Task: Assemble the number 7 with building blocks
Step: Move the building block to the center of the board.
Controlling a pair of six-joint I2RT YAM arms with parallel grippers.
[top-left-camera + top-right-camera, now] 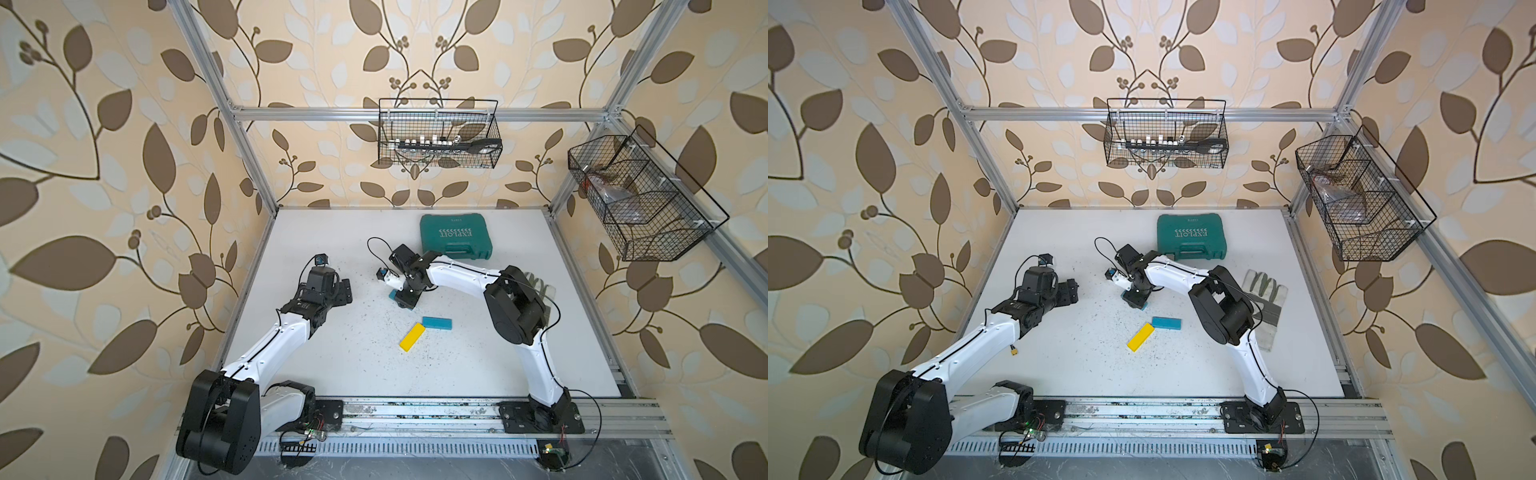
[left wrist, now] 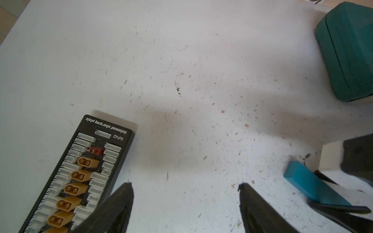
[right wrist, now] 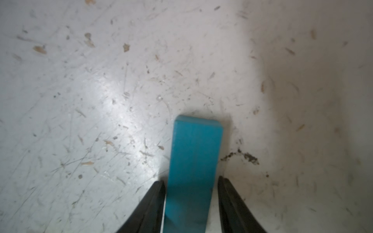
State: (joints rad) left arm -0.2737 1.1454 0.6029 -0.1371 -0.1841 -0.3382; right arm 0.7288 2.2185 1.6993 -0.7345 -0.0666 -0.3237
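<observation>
Near the middle of the counter (image 1: 332, 365), the right pincer (image 3: 191, 181) straddles one teal block (image 3: 195, 151). Its jaws stand a little apart, with a sliver of counter showing at each side and no grip evident. The second teal block (image 1: 436, 323) and the yellow block (image 1: 412, 337) lie just beside each other, nearer the robot's base. The left pincer (image 2: 184, 184) hangs open and empty beside a black charging board (image 2: 90, 171).

Beige wallpaper (image 1: 104, 124) with brown leaves backs an aluminium frame (image 1: 311, 113) hung with a black wire basket (image 1: 436, 162), well beyond the left gripper's fingers (image 2: 119, 203), which straddle scuffed white tabletop (image 2: 181, 60).
</observation>
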